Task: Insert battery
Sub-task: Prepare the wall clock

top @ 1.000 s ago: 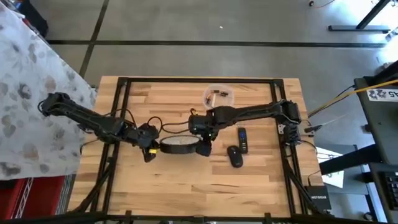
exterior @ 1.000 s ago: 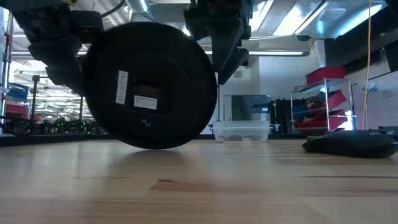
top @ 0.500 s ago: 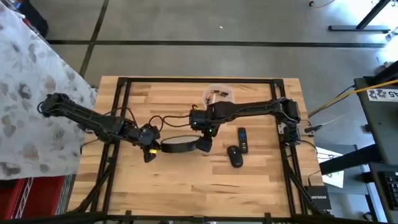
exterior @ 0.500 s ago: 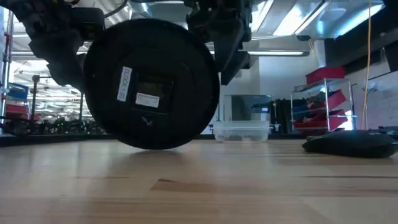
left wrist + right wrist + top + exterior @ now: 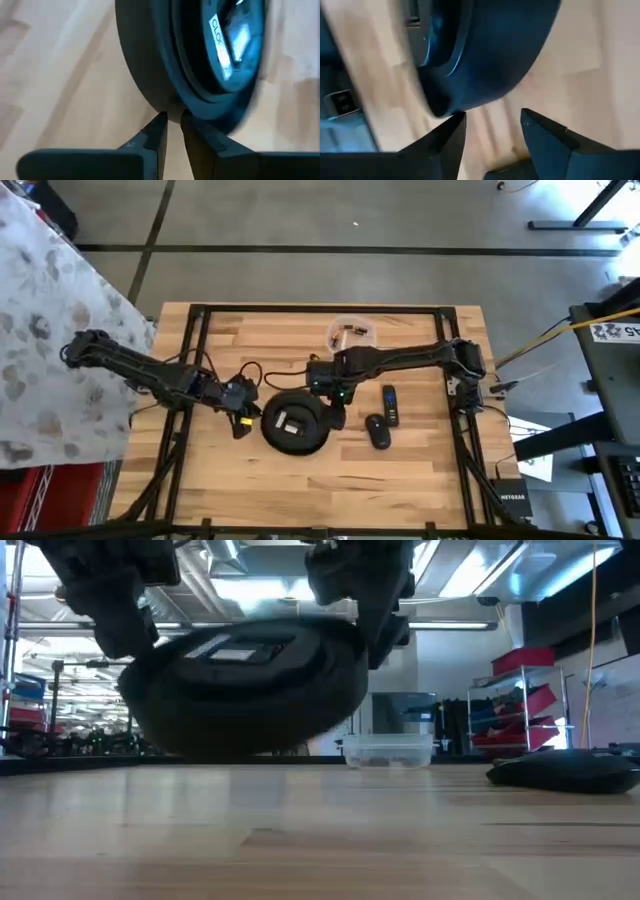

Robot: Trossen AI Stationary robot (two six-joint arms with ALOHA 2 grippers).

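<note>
From the high view you've got the round black clock (image 5: pixel 296 421) tilted back-up above the middle of the surface now — half a second ago it stood on edge, so it's just been tipped over, label and battery bay facing up. The left gripper (image 5: pixel 243 410) sits at its left rim, the right gripper (image 5: pixel 334 406) at its right rim. The clear tub (image 5: pixel 351 333) with what are probably the batteries is at the far edge, and the remote (image 5: pixel 390 404) and black mouse (image 5: pixel 377 430) lie right of the clock.

Low view: the clock (image 5: pixel 245 685) is tilted and looks not fully settled, both arms above it.

Left wrist view: your left fingers (image 5: pixel 155 137) are nearly closed, the clock's rim (image 5: pixel 150 65) just beyond their tips, not gripped.

Right wrist view: your right fingers (image 5: pixel 451 137) are spread apart, the rim (image 5: pixel 495 55) just beyond them — not gripping it.

My guess is the back is finally reachable, so fetching a battery comes next.
</note>
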